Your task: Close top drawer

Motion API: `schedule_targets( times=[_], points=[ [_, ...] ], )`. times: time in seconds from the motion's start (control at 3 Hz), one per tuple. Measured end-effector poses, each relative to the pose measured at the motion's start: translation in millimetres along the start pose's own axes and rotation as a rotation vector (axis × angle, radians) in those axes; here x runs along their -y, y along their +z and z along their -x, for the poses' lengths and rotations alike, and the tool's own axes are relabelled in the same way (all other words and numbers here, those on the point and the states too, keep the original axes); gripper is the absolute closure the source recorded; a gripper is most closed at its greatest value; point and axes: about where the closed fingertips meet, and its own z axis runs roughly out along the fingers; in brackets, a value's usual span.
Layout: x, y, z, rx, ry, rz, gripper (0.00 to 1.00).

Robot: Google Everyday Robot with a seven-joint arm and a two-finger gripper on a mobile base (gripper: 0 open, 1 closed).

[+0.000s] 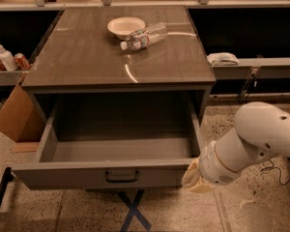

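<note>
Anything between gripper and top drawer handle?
Only the bare front of the top drawer separates the gripper, at its right end, from the handle; camera view.

1. A pale bowl (126, 26) sat at the back of the grey cabinet top (87, 62), with a clear plastic bottle (144, 36) lying on its side just beside it.
2. A cardboard box (17, 117) leaned at the cabinet's left.
3. A pump bottle (6, 59) and red cans (22, 61) stood on the left shelf.
4. A blue tape cross (133, 209) marked the floor, left of the gripper (197, 178), which hung low there.
</note>
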Motion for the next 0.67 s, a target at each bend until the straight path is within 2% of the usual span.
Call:
schedule_targets(
  times=[0.67],
  points=[
    [-0.9, 9.4, 3.8, -0.018, -0.027, -0.012, 1.0]
  ],
)
